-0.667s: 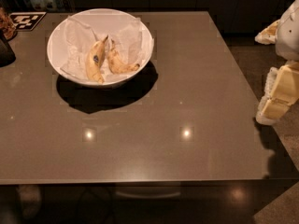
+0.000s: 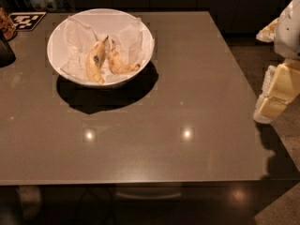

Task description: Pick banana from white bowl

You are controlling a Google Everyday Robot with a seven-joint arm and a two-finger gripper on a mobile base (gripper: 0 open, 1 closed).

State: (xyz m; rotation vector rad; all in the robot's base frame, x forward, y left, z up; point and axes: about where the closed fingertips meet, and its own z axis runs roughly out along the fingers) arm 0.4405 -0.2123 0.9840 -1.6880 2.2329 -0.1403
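The banana (image 2: 121,64) lay inside the bowl (image 2: 146,50), touching a stickered banana (image 2: 93,62) on the paper (image 2: 75,39), while the gripper (image 2: 274,97) stood well apart from the bowl, fully open, so it might grab the wrong fruit or catch the paper.

The banana (image 2: 122,68) lies in the white bowl (image 2: 55,43) (far-left on table (image 2: 197,93)), gripper (image 2: 268,108) off the right edge.
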